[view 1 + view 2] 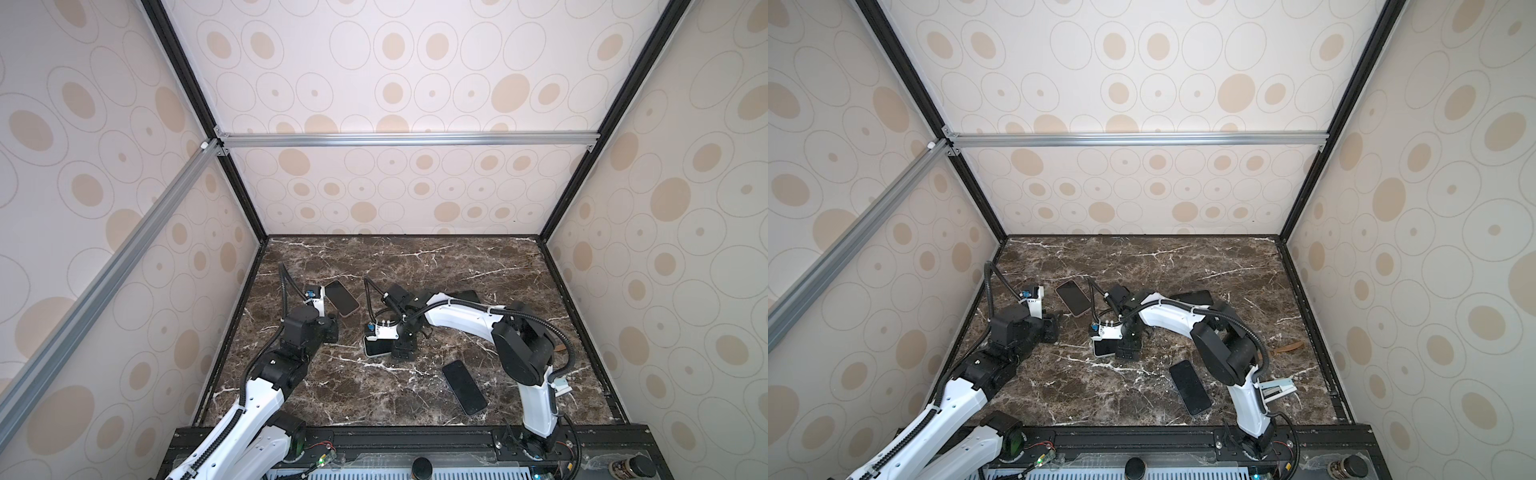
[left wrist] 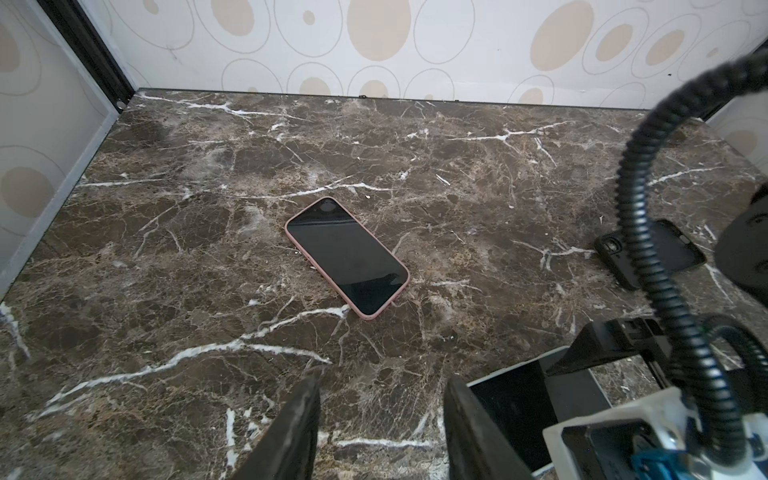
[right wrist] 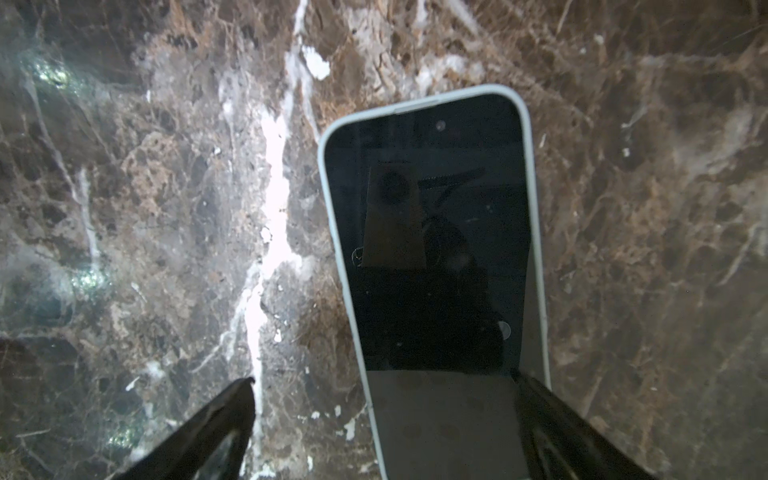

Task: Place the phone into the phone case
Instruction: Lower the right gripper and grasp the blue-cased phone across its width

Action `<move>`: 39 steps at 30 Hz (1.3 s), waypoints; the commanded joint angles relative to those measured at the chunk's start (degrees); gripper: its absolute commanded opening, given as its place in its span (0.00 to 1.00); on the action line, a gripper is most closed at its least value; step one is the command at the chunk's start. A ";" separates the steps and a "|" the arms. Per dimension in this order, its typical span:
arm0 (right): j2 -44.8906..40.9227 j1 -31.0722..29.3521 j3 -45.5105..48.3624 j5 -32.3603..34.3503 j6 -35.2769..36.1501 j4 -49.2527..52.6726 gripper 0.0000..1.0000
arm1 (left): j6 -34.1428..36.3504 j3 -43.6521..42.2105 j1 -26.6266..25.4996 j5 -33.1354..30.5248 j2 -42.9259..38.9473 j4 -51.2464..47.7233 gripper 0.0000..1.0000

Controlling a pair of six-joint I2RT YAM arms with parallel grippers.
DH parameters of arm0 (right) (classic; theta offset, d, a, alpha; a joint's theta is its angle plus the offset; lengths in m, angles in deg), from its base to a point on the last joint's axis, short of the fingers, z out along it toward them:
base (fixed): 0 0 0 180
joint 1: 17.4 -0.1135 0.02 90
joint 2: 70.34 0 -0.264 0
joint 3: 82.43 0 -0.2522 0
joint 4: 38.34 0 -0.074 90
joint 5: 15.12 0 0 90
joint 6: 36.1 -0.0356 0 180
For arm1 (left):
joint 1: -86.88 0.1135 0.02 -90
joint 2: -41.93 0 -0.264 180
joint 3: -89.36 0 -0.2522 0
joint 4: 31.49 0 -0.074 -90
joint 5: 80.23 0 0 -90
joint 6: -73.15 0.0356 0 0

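Observation:
A bare black phone (image 1: 464, 392) (image 1: 1190, 386) lies screen up near the front right of the marble table. An empty black phone case (image 1: 467, 296) (image 1: 1192, 297) (image 2: 669, 253) lies behind my right arm. My right gripper (image 1: 401, 351) (image 1: 1127, 351) (image 3: 382, 415) is open, low over a white-rimmed phone (image 1: 374, 351) (image 3: 428, 232). One of its fingers (image 3: 544, 419) overlaps that phone's edge, the other rests over bare marble. My left gripper (image 1: 332, 330) (image 1: 1054, 326) (image 2: 382, 386) stands open and empty, a short way from a pink-cased phone (image 1: 341, 303) (image 2: 347, 255).
Patterned walls close the table (image 1: 415, 266) on three sides. A black rail (image 1: 395, 440) runs along the front edge. A thin brown strip (image 1: 1287, 347) lies at the right, behind my right arm. My right arm's cable (image 2: 648, 232) arches beside the left gripper.

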 commanded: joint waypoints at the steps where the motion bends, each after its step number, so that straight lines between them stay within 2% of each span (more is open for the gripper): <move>1: 1.39 0.11 -1.83 0.34 2.07 0.52 0.99 | -0.47 -0.32 0.41 -0.42 -0.59 0.20 0.49; 11: 7.50 -0.19 -6.13 0.38 0.78 3.84 0.99 | -0.63 -0.39 0.43 1.55 2.80 1.07 0.49; 22: 9.01 -1.31 -3.84 1.47 -2.77 5.77 0.99 | -0.47 -0.46 0.44 1.08 5.36 1.47 0.49; 28: 7.07 -1.27 -1.16 5.11 -5.25 2.64 0.92 | -0.21 -0.38 0.52 -0.46 5.60 1.24 0.49; 34: 7.61 -1.17 -2.76 6.82 -8.61 1.37 0.77 | -0.21 -0.20 0.63 -0.22 5.29 1.28 0.49; 39: 7.55 -0.98 -3.65 7.54 -11.20 -0.13 0.76 | -0.27 -0.46 0.69 -0.54 3.74 1.53 0.49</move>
